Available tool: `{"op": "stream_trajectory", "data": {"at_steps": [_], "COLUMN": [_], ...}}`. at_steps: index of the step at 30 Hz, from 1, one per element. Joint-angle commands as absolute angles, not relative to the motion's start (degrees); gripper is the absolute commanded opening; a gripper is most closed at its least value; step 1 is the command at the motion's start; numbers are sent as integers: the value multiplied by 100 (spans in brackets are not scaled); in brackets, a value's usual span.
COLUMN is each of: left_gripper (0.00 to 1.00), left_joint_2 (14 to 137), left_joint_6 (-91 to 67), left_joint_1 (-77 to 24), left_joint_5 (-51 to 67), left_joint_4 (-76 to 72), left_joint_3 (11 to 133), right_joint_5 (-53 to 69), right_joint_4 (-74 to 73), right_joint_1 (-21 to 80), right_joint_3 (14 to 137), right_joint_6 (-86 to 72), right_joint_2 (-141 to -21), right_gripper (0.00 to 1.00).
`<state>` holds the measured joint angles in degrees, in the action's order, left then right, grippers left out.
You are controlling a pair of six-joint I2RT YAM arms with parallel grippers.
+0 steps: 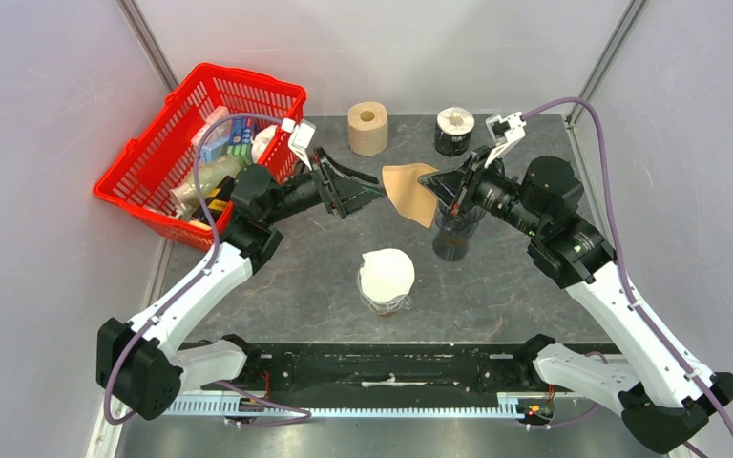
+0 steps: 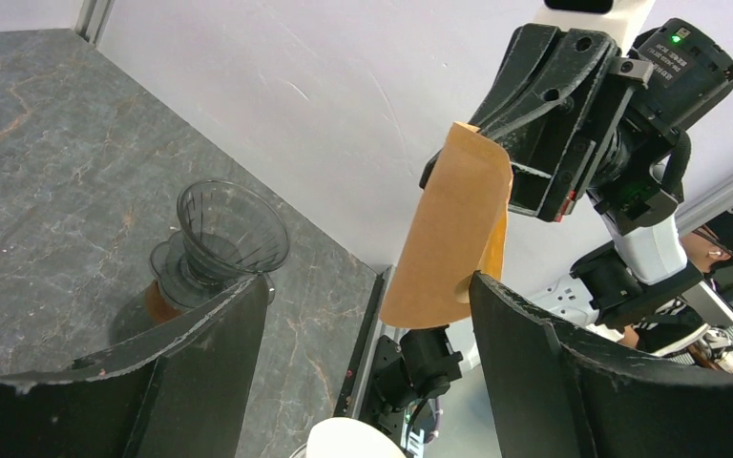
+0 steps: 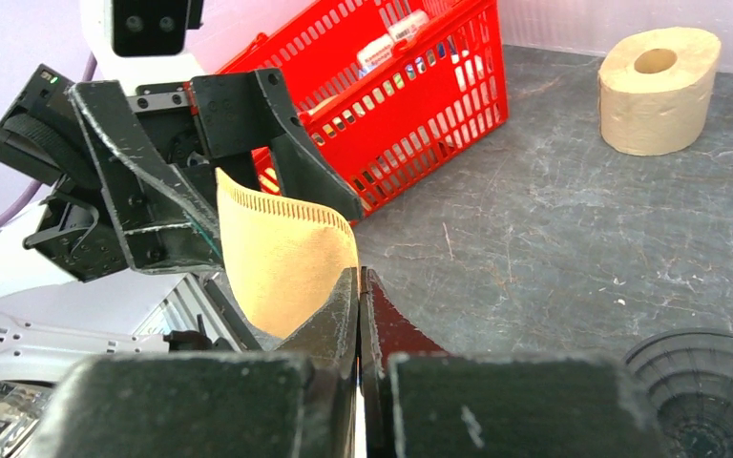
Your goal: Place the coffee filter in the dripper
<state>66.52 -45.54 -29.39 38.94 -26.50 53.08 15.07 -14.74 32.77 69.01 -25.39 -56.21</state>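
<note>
A brown paper coffee filter (image 1: 408,191) hangs in the air over the middle of the table. My right gripper (image 1: 436,183) is shut on its right edge; the pinch shows in the right wrist view (image 3: 358,281), with the filter (image 3: 282,253) standing up from the tips. My left gripper (image 1: 370,194) faces it from the left, open, and the filter's (image 2: 449,248) free edge reaches its fingertips (image 2: 482,291) without being pinched. The dark see-through dripper (image 1: 456,229) sits on a brown-necked vessel just below the right gripper, also seen as a cone (image 2: 224,234).
A red basket (image 1: 200,143) of groceries stands at the back left. A beige paper roll (image 1: 367,129) and a black roll (image 1: 455,132) stand at the back edge. A glass holder with a white filter (image 1: 387,277) sits near the front middle.
</note>
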Motion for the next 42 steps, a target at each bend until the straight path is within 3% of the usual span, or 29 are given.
{"op": "stream_trajectory", "data": {"at_steps": [1,12,18,27,34,42], "left_gripper": [84,84,66,64,53,54], "left_joint_2": [6490,6793,6789,6949,7139,6575], "left_joint_6": [-4518,-4603,-4941,-5189,-5300,-4512], "left_joint_1": [-2953,-2963,-2962,-2964,-2986,-2963], "left_joint_5": [3781,3797,4199,4474,4728,4322], "left_joint_4": [-2668,-2568,-3341,-3643,-3762,-3106], "left_joint_3": [5438,5634,5452,5479,5568,5222], "right_joint_5": [1307,1626,1277,1213,1259,1496], "right_joint_4": [-1346,-1094,-1216,-1286,-1264,-1433], "right_joint_1": [3278,3278,3278,3274,3278,3283], "right_joint_3": [6888,6862,6825,6807,6799,6885], "right_joint_6": [-2474,-2610,-2584,-2591,-2610,-2547], "right_joint_2": [-5562,-5747,-5776,-5774,-5759,-5605], "right_gripper": [0,0,0,0,0,0]}}
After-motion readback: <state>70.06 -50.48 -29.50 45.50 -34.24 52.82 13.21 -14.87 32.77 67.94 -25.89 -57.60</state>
